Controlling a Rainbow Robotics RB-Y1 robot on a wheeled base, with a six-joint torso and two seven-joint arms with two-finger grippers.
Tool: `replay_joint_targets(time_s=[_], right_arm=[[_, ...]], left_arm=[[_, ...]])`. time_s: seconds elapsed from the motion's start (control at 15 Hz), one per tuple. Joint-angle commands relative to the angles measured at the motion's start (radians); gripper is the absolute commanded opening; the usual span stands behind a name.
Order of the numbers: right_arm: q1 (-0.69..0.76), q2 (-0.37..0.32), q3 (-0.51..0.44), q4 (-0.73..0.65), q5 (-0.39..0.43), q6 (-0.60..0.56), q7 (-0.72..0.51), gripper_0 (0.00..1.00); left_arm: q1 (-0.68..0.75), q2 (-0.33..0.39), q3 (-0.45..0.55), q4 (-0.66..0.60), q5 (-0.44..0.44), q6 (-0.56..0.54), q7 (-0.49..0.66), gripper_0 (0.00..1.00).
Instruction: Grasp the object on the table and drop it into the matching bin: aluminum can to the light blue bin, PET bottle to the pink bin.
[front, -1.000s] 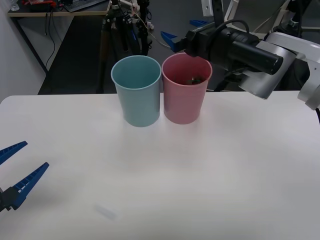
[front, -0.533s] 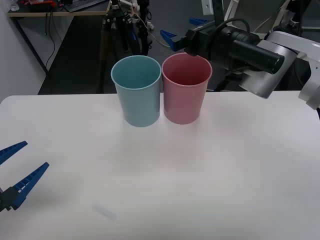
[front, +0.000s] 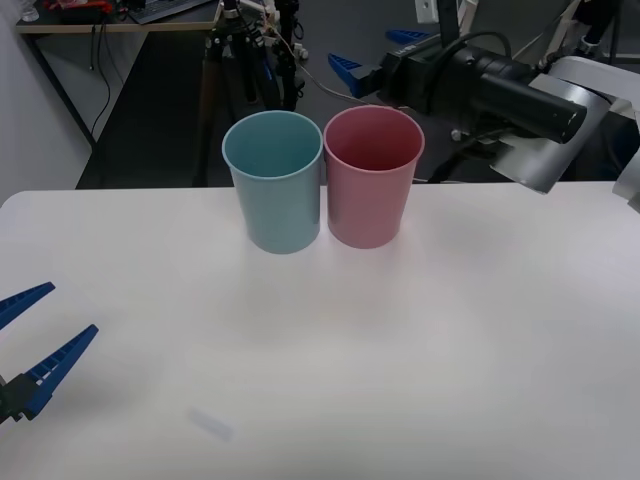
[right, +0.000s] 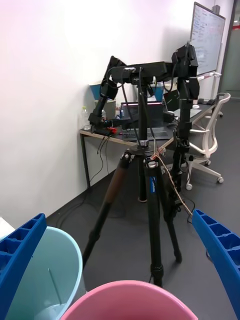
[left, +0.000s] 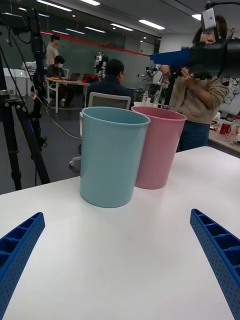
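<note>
The pink bin (front: 372, 180) and the light blue bin (front: 273, 180) stand side by side, touching, at the back of the white table (front: 420, 350). My right gripper (front: 375, 55) hovers open above and just behind the pink bin's rim, with nothing between its fingers. In the right wrist view the pink bin's rim (right: 130, 297) lies below the open right gripper (right: 119, 216), with the light blue bin (right: 60, 270) beside it. The PET bottle is hidden. My left gripper (front: 72, 309) is held open above the table's near left; it faces both bins (left: 110, 155).
A black camera tripod (front: 230, 50) stands on the floor just behind the bins, seen close in the right wrist view (right: 145, 190). A desk with cables (front: 110, 20) is at the back left. A faint pale mark (front: 210, 425) lies on the table's near side.
My right gripper has lifted a little and drawn back to the right, staying open. A dark shape seen inside the pink bin one second ago no longer shows. The left arm has not moved.
</note>
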Motion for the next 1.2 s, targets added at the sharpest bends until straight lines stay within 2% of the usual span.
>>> replay_joint_targets(time_s=[0.07,0.53,0.93,1.2], right_arm=[[0.077,-0.093,-0.060,-0.149,-0.060,0.036,0.016,1.00],[0.416,-0.239,-0.335,-0.482,0.036,0.066,0.000,1.00],[0.660,-0.335,-0.424,-0.530,0.090,-0.151,-0.048,1.00],[0.849,-0.346,-0.507,-0.534,0.139,-0.280,-0.069,1.00]], left_arm=[[0.000,0.000,0.000,0.000,0.000,0.000,0.000,1.00],[0.000,0.000,0.000,0.000,0.000,0.000,0.000,1.00],[0.000,0.000,0.000,0.000,0.000,0.000,0.000,1.00],[0.000,0.000,0.000,0.000,0.000,0.000,0.000,1.00]])
